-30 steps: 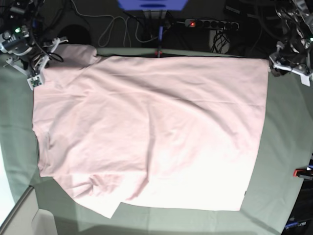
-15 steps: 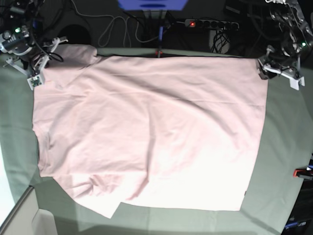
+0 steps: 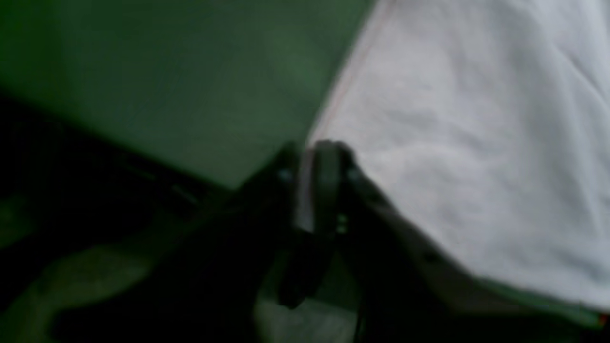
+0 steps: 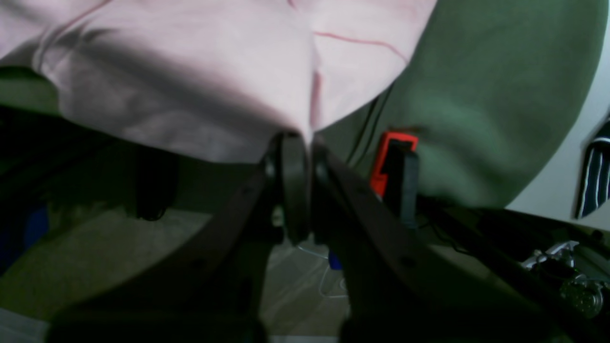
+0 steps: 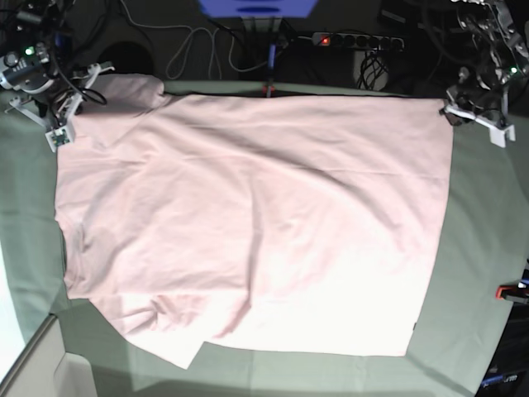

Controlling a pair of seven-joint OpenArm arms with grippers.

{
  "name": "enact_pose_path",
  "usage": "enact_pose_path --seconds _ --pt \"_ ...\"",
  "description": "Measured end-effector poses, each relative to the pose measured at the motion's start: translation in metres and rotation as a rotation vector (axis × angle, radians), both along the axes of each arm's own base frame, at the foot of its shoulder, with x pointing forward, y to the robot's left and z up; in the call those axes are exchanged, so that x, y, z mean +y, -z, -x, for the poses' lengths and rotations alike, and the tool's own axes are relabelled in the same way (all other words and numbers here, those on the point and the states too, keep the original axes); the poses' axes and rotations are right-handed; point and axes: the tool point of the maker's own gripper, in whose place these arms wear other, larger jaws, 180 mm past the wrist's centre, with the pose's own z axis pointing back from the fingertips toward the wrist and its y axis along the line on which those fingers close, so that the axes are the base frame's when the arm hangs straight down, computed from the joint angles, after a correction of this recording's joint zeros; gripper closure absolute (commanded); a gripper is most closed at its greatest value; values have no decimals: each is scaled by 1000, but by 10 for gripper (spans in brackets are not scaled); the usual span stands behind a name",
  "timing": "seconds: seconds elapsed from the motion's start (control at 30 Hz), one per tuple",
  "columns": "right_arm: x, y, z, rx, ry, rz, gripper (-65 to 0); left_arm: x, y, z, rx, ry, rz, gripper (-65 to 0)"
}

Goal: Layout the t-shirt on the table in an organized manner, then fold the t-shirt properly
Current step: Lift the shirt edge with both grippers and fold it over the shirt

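T-shirt (image 5: 256,223) lies spread across the table (image 5: 483,240), far edge along the back. Both grippers, left (image 3: 317,150) and right (image 4: 305,138), pinch its back corners. Pull evenly outward to flatten wrinkles.

From the overhead view I see the t-shirt (image 5: 256,223) spread nearly flat across the desk (image 5: 488,240), plain pink side up, with soft creases running through the middle. Its far edge runs along the desk's far edge. One sleeve lies at the near left, folded over on itself into a point; the other sits at the far left corner. My right pincer (image 5: 59,132) is at that far left corner, resting at the cloth's edge. My left pincer (image 5: 450,112) is at the far right corner of the shirt, right at the hem. I cannot tell from here whether either pincer grips cloth. A red clamp (image 5: 506,291) sits at the desk's right edge, and a power strip (image 5: 357,40) lies beyond the far edge.
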Motion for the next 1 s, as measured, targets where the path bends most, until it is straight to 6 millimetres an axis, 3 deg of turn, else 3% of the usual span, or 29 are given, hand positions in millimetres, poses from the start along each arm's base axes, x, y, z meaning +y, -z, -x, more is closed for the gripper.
enact_pose_path --seconds 0.4,0.53,0.67,0.87,1.0 --pt "0 0 0 0 0 0 0 -7 -5 4 18 57 2 -2" --pt "0 0 0 0 0 0 0 -12 -23 9 -2 102 -40 -2" --pt "0 -1 0 -3 -1 1 0 -9 -49 -4 -66 134 -98 -2" --pt "0 -1 0 -1 -1 2 0 24 -64 9 -89 14 -145 -2" --pt "-1 1 6 10 1 3 0 26 -66 7 -97 8 -147 -2"
